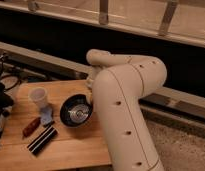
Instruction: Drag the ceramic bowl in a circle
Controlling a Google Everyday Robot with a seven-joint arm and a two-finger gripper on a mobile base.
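Note:
The ceramic bowl [76, 111] is round, shallow and dark, with a shiny grey centre. It sits on the wooden table [71, 150] just left of my big white arm [126, 100]. My gripper [89, 99] is at the bowl's right rim, mostly hidden behind the arm's forearm. I cannot make out whether it touches the rim.
A whitish plastic cup [38, 96] stands left of the bowl. A small blue item [46, 116], a red object [31, 126] and a black striped block [42, 139] lie in front of the cup. Dark gear [1, 102] sits at the left edge. A dark wall and railing run behind.

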